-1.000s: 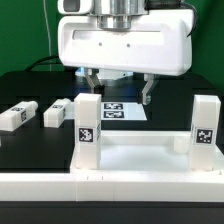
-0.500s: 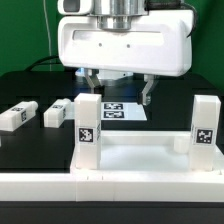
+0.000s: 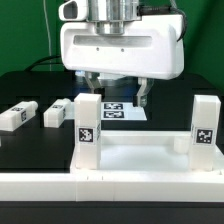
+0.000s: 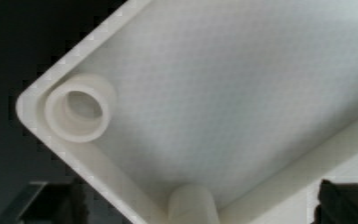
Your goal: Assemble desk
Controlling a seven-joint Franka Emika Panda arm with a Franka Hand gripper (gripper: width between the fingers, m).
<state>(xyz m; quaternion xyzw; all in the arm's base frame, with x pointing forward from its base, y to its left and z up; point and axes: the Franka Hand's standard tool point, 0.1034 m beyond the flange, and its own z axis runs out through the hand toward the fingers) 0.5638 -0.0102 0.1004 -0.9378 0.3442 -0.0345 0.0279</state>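
Two loose legs (image 3: 15, 117) on black table (image 3: 38, 150), green backdrop (image 3: 15, 30); jaws spread, empty, over desk top (image 3: 140, 155)

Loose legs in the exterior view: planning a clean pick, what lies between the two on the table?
The exterior view shows only bare black table between the leg at its left edge and the other loose leg.

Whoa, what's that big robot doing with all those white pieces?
It's building a small desk. The gripper hangs open above the desk top, holding nothing. One upright leg and a second upright leg stand on its near corners. One loose leg and another loose leg lie on the table toward the exterior view's left, not yet fitted. The wrist view shows an empty round socket.
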